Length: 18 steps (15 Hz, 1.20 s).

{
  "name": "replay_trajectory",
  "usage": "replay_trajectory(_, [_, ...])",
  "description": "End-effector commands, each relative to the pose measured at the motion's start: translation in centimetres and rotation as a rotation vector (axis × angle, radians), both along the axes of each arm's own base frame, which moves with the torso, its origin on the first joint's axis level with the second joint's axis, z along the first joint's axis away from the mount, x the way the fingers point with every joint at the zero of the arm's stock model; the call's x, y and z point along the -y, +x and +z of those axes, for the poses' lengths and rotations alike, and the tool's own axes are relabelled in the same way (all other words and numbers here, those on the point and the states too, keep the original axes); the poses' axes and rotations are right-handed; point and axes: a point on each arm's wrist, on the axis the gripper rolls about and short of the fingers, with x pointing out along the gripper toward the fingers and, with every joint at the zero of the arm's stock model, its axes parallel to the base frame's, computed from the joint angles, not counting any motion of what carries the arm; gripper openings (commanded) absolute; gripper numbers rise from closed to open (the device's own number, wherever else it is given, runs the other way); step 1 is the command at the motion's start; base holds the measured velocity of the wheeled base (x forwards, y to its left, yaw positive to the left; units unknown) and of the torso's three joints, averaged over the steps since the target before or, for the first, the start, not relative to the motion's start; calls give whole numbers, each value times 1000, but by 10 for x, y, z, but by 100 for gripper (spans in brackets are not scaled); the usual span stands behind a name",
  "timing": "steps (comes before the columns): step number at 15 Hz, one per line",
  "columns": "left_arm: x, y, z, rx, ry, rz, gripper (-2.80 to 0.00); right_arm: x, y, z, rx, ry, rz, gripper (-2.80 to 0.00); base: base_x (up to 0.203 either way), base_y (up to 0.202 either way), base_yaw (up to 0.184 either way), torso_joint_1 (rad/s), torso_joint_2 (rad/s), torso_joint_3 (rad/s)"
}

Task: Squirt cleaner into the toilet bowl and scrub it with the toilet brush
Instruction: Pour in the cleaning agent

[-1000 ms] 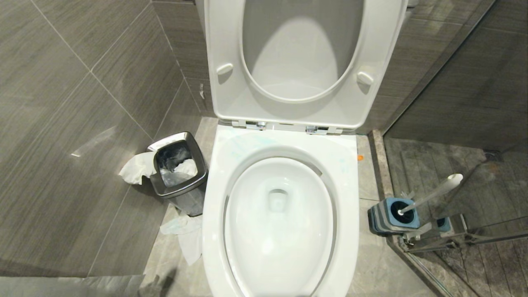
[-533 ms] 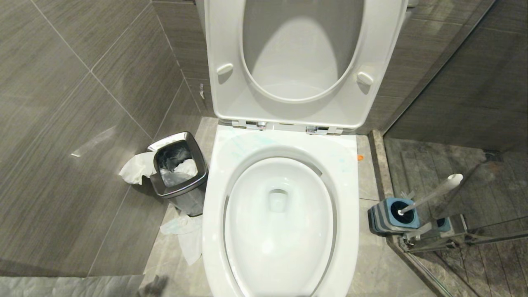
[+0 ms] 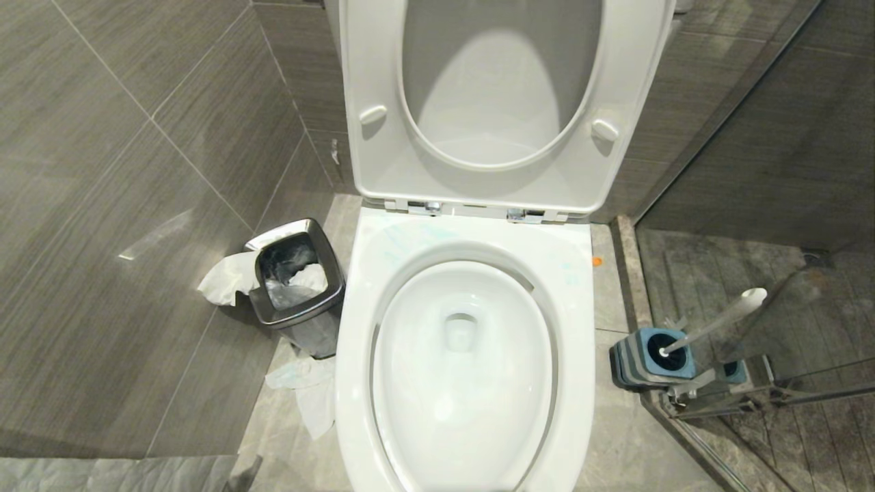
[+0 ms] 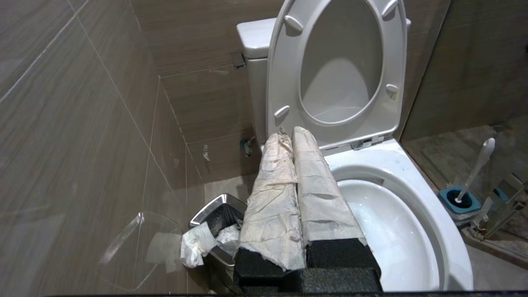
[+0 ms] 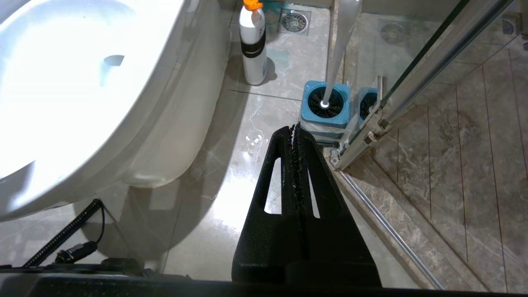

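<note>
White toilet bowl (image 3: 355, 355) rim lies bare, toilet brush (image 3: 714, 321) in its holder; both grippers' jaws closed, empty.

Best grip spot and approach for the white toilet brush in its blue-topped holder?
Grip the white plastic toilet brush on its slim handle just below the rounded end, coming from above. It leans away from the white ceramic toilet bowl, head seated in the blue-topped holder, so the upper handle is free.

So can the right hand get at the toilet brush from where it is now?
Probably yes. The right hand, shut and empty, sits low over the floor, pointing at the blue-topped holder where the toilet brush stands. Nothing lies between them, though the glass door frame crowds one side, and the hand must open first.
</note>
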Motion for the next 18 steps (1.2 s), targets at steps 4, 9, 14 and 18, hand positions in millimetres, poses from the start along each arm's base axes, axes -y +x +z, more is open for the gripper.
replay_trajectory(4, [2, -32, -58, 68, -4, 15, -280, 0, 0, 0, -1, 0, 0, -280, 0, 0, 0, 0, 0, 0])
replay_trajectory(9, [2, -30, -93, 96, -30, 35, -280, 0, 0, 0, -1, 0, 0, -280, 0, 0, 0, 0, 0, 0])
replay_trajectory(14, [3, 29, -130, -51, -37, 32, -280, 0, 0, 0, -1, 0, 0, -280, 0, 0, 0, 0, 0, 0])
replay_trajectory(18, [3, 80, -181, -86, -27, 53, -280, 0, 0, 0, -1, 0, 0, -280, 0, 0, 0, 0, 0, 0])
